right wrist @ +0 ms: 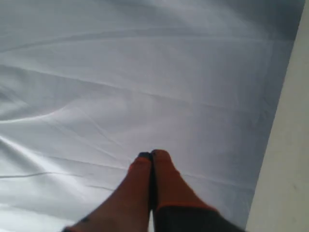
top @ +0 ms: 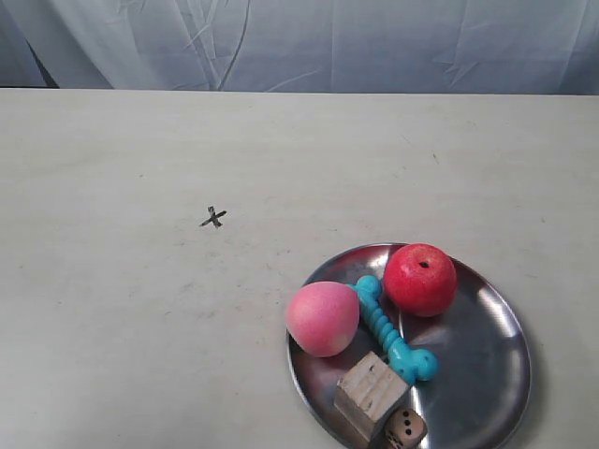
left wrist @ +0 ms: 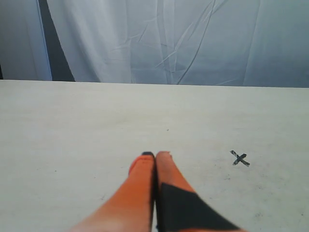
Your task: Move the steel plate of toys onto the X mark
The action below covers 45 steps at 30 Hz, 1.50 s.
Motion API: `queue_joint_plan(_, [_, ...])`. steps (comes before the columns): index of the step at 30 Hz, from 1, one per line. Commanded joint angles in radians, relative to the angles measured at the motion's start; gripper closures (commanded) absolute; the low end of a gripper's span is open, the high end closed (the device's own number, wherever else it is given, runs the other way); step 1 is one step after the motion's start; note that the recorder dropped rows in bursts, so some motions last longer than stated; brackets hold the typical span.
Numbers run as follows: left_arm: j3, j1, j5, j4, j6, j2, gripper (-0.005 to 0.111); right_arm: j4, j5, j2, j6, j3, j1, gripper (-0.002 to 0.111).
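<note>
Five loose toys (top: 393,329) on likely slick, stiff steel plate (top: 482,369), well apart from X mark (top: 213,217): pinch raised rim, keep level; left pincer (left wrist: 155,155), right pincer (right wrist: 152,155) closed, empty.

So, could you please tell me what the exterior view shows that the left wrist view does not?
Only the exterior view shows the steel plate holding the red apple, pink peach, turquoise bone, wooden cube and die. Only the left wrist view shows the left hand, shut and empty. Both show the X mark, the pale table and the white curtain behind it.
</note>
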Motion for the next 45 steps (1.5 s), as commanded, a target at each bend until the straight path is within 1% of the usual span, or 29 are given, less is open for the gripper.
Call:
queue_joint_plan(1, [0.002,-0.007,-0.006,0.006,0.002,-0.004,0.107,-0.109,-0.112,0.034,-0.036,-0.019,-0.004,0.108])
queue_joint_plan(5, [0.002,-0.007,-0.006,0.006,0.002,-0.004,0.107,-0.290,-0.110,0.107,-0.097,-0.061,-0.004,0.108])
queue_joint_plan(8, [0.002,-0.007,-0.006,0.006,0.002,-0.004,0.107,-0.487,-0.106,0.214,-0.186,-0.134,-0.004,0.108])
queue_joint_plan(9, [0.002,-0.007,-0.006,0.006,0.002,-0.004,0.107,-0.498,-0.094,0.250,-0.198,-0.157,-0.004,0.108])
queue_joint_plan(11, [0.002,-0.007,-0.006,0.006,0.002,-0.004,0.107,-0.498,0.003,0.361,-0.268,-0.229,-0.004,0.108])
queue_joint_plan(12, [0.002,-0.007,-0.006,0.006,0.002,-0.004,0.107,-0.498,0.106,0.450,-0.330,-0.276,-0.004,0.108])
queue_joint_plan(13, [0.002,-0.007,-0.006,0.006,0.002,-0.004,0.107,-0.500,0.160,0.496,-0.356,-0.300,-0.004,0.108])
queue_joint_plan(16, [0.002,-0.007,-0.006,0.006,0.002,-0.004,0.107,-0.500,0.374,0.689,-0.369,-0.400,-0.004,0.108])
queue_joint_plan(17, [0.002,-0.007,-0.009,0.009,0.005,-0.004,0.107,-0.500,0.416,0.734,-0.369,-0.424,-0.004,0.108])
queue_joint_plan(18, [0.002,-0.007,-0.028,0.044,0.043,-0.004,0.107,-0.500,0.453,0.761,-0.369,-0.444,-0.004,0.108])
queue_joint_plan(20, [0.002,-0.007,-0.123,0.177,0.125,-0.004,0.107,-0.500,0.504,0.808,-0.369,-0.466,-0.004,0.108])
queue_joint_plan(22, [0.002,-0.007,-0.240,0.231,0.125,-0.004,0.107,-0.500,0.565,0.828,-0.369,-0.471,-0.004,0.108])
queue_joint_plan(23, [0.002,-0.007,-0.324,0.261,0.125,-0.004,0.107,-0.521,0.597,0.841,-0.369,-0.471,-0.004,0.108])
queue_joint_plan(25, [0.002,-0.007,-0.471,0.284,0.126,-0.004,0.107,-0.579,0.646,0.862,-0.367,-0.471,-0.004,0.108])
queue_joint_plan(31, [0.002,-0.007,-0.712,0.284,0.115,-0.004,0.107,-0.590,0.672,0.913,-0.345,-0.471,-0.004,0.108])
queue_joint_plan(32, [0.002,-0.007,-0.734,0.284,0.094,-0.004,0.107,-0.591,0.674,0.925,-0.345,-0.471,-0.004,0.108])
queue_joint_plan(34, [0.002,-0.007,-0.799,0.287,-0.041,-0.004,0.107,-0.593,0.679,0.948,-0.345,-0.471,-0.004,0.108])
queue_joint_plan(37, [0.002,-0.007,-0.894,0.304,-0.472,-0.004,0.107,-0.593,0.702,0.985,-0.345,-0.473,-0.004,0.108])
queue_joint_plan(38, [0.002,-0.007,-0.897,0.294,-0.590,-0.004,0.107,-0.593,0.717,1.001,-0.345,-0.478,-0.004,0.108])
queue_joint_plan(39, [0.002,-0.007,-0.841,0.285,-0.640,-0.004,0.107,-0.593,0.732,1.016,-0.345,-0.485,-0.004,0.108])
queue_joint_plan(40, [-0.012,-0.007,-0.756,0.266,-0.638,-0.004,0.107,-0.595,0.746,1.027,-0.345,-0.495,-0.004,0.108])
queue_joint_plan(42, [-0.079,-0.007,-0.509,0.263,-0.621,0.034,0.107,-0.609,0.794,1.056,-0.345,-0.529,-0.004,0.108])
queue_joint_plan(43, [-0.106,-0.007,-0.445,0.272,-0.622,0.065,0.107,-0.619,0.828,1.069,-0.345,-0.548,-0.004,0.108])
queue_joint_plan(45, [-0.160,-0.007,-0.397,0.274,-0.622,0.170,0.107,-0.650,0.912,1.109,-0.345,-0.605,-0.004,0.108])
